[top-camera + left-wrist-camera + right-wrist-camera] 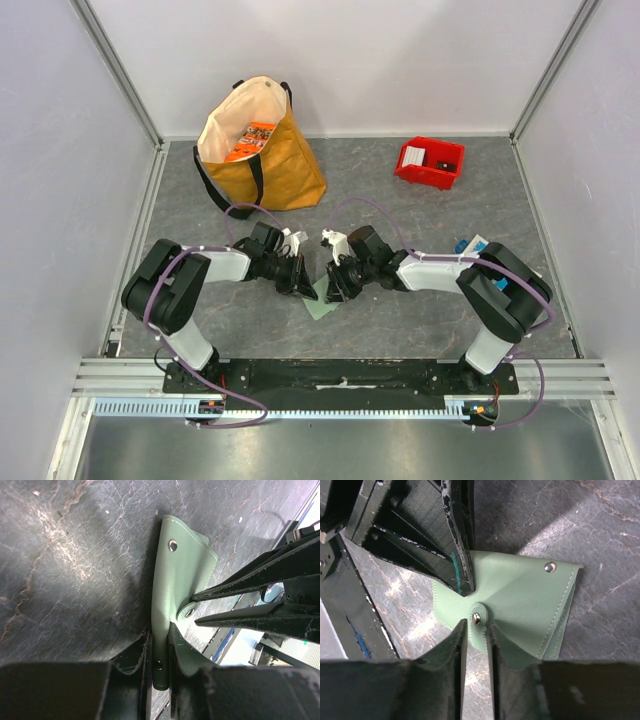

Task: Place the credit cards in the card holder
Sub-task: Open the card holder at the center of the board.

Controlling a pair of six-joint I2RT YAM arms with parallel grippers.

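Observation:
The pale-green card holder (pixel 322 300) lies at the table's middle between both arms, partly lifted and folded. My left gripper (pixel 297 278) is shut on its edge, which stands pinched between the jaws in the left wrist view (pixel 159 630). My right gripper (pixel 335 280) is closing on the holder's snap tab (pixel 476 620). The holder shows in the left wrist view (pixel 175 575) and the right wrist view (pixel 520 600). A small blue-and-white object (pixel 470 244) peeks out behind the right arm; I cannot tell if it is a credit card.
A tan tote bag (pixel 260 150) with an orange item inside stands at the back left. A red bin (pixel 430 180) at the back right holds a whitish item (pixel 413 156). Walls close in the table on three sides.

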